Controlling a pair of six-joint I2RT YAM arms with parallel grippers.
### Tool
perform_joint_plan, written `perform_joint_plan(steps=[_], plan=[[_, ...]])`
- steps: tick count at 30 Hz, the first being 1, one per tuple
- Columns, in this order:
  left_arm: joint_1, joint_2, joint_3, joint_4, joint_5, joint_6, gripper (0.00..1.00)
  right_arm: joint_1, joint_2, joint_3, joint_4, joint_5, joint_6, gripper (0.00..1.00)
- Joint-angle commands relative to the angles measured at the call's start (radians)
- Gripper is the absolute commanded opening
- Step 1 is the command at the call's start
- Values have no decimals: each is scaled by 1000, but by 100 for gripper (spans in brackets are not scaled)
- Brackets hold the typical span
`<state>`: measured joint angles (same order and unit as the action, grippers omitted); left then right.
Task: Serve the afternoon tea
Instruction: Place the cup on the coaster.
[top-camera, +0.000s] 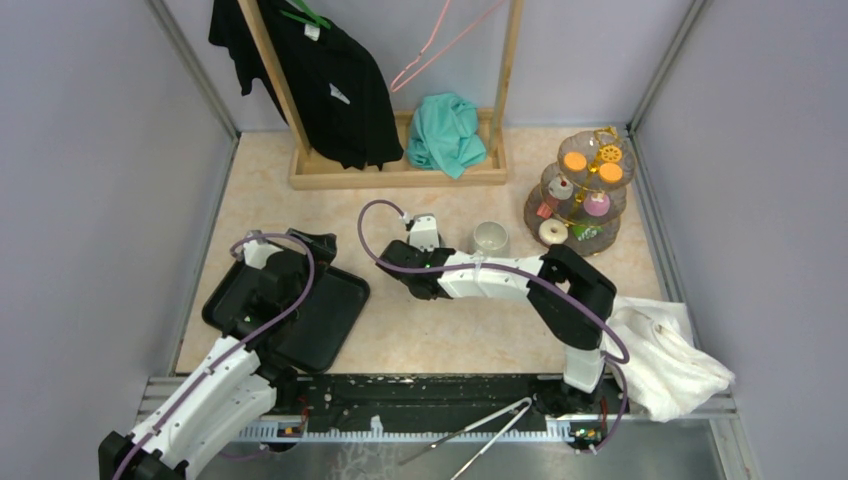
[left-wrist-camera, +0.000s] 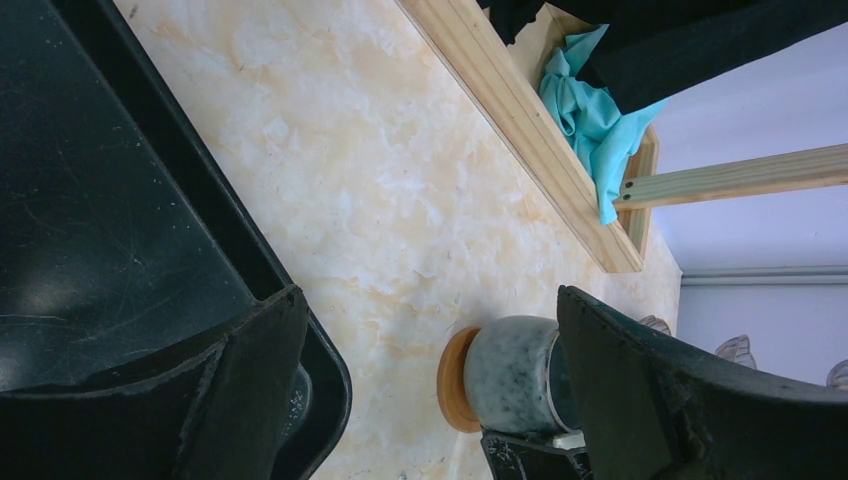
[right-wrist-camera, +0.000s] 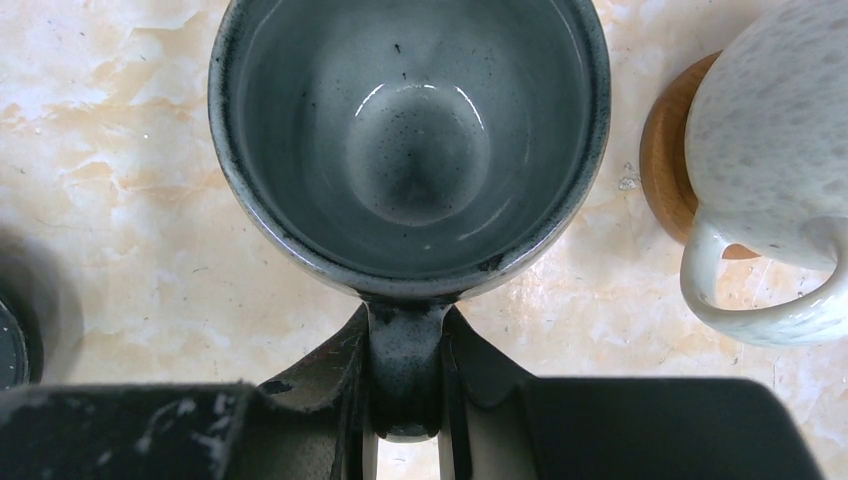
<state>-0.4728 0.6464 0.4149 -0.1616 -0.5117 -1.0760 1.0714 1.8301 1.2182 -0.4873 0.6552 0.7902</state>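
Right claw (right-wrist-camera: 405, 395) pinches the grey mug (right-wrist-camera: 410, 150) by its handle alone: it could pivot, slip or clip the neighbouring white mug (right-wrist-camera: 770, 140); left claw (left-wrist-camera: 430, 340) hangs open

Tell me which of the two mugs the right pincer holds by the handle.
The dark grey mug, its handle clamped in the right pincer. The white speckled mug stands free beside it on a wooden coaster.
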Motion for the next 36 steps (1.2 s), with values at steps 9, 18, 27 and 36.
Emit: perform_joint_plan(steps=[9,18,27,36], plan=[[7,-19,1,-16,5,8,99,43,5,37,1,72,37,0],[7,-19,1,-15,9,8,99,52,3,33,-8,63,46,23],[8,-13,6,-12,13,12,99,52,-19,33,-24,82,40,44],[7,-2,18,-10,20,14,99,69,-86,39,-70,134,70,44]])
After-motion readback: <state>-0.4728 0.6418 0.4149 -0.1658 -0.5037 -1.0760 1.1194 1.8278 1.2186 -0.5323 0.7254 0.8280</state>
